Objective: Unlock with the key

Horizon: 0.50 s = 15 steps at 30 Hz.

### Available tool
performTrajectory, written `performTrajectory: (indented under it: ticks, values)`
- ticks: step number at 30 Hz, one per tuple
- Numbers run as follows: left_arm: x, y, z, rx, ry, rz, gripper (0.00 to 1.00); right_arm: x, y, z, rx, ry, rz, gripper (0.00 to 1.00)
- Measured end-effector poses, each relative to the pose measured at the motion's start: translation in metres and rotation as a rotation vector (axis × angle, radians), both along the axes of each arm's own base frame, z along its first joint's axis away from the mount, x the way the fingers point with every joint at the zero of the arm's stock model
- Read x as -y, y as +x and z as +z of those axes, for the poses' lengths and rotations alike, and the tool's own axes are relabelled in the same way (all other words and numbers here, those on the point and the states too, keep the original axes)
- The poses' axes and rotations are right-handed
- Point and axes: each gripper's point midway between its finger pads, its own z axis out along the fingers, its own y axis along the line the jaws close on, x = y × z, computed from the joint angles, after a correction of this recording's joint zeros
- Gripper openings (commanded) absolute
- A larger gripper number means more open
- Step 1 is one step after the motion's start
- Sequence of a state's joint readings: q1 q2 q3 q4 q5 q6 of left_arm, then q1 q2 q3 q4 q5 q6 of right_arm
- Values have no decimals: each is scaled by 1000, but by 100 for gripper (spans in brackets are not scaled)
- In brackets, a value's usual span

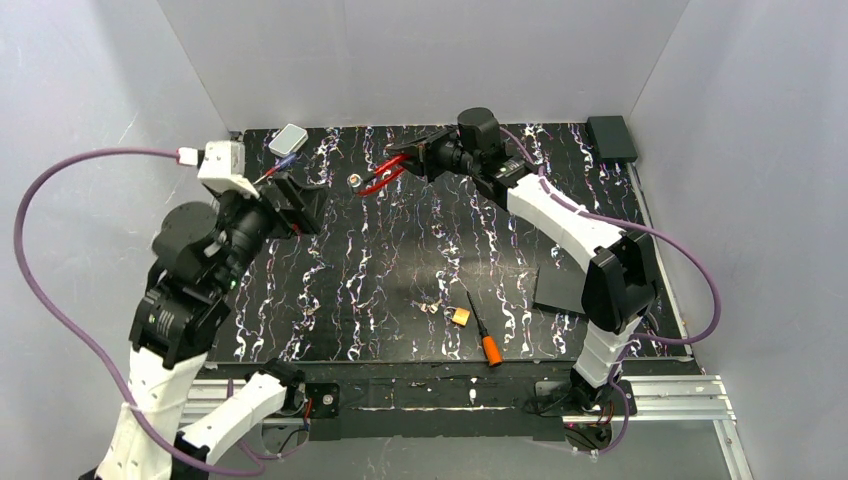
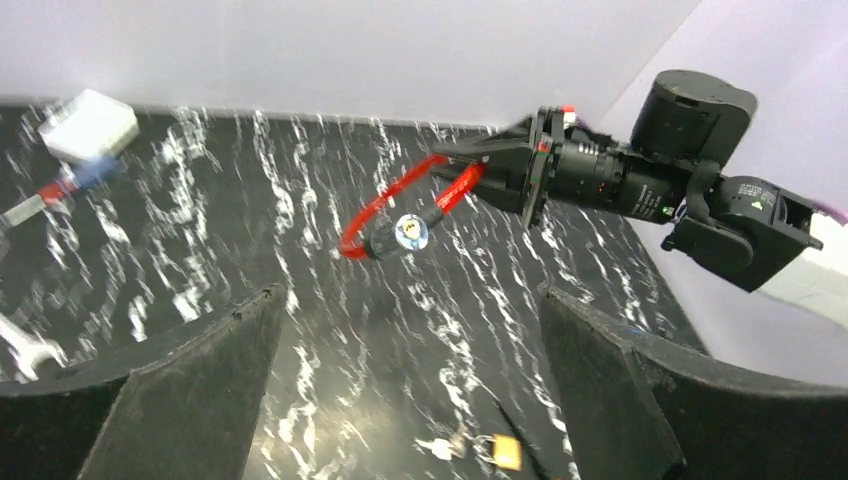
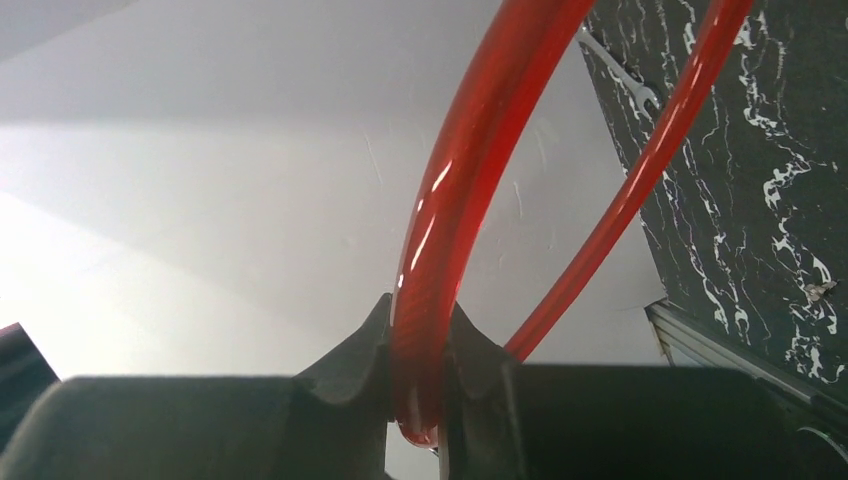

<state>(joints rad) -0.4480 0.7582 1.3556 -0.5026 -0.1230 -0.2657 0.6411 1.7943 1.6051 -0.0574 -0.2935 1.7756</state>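
Note:
The key is a tiny silvery bunch lying on the black marbled mat beside a small brass padlock. Both also show at the bottom of the left wrist view, the key left of the padlock. My right gripper is shut on a red cable lock and holds it up at the back of the mat. Its silver cylinder end hangs toward the left arm. The red cable sits pinched between the right gripper. My left gripper is open and empty, facing the cable lock from the left.
An orange-handled screwdriver lies next to the padlock. A white box and a red-and-blue handled tool sit at the back left. A wrench lies at the left. A black box sits at the back right corner.

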Motion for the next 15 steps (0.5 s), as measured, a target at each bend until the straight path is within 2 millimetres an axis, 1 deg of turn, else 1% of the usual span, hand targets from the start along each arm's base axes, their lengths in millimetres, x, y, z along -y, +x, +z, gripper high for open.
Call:
performTrajectory:
  ticks: [3, 5, 8, 10, 12, 14, 15]
  values:
    - [7, 10, -15, -185, -108, 50, 92, -5, -4, 8, 67, 14, 33, 1]
    - [10, 17, -27, -298, -162, 98, 91, -8, -6, 10, 143, 20, 59, 1]
    - [16, 27, -47, -437, -227, 162, 89, -11, -11, 4, 262, 12, 103, 1]
    - [17, 27, -60, -507, -258, 195, 88, -13, -14, -4, 344, 10, 136, 1]
    - [16, 23, -65, -541, -278, 215, 88, -16, -17, -14, 409, 29, 164, 1]
    - [14, 18, -64, -548, -301, 225, 87, -21, -18, -31, 455, 58, 195, 1]
    - [12, 14, -63, -548, -311, 228, 86, -26, -20, -45, 473, 74, 228, 1]
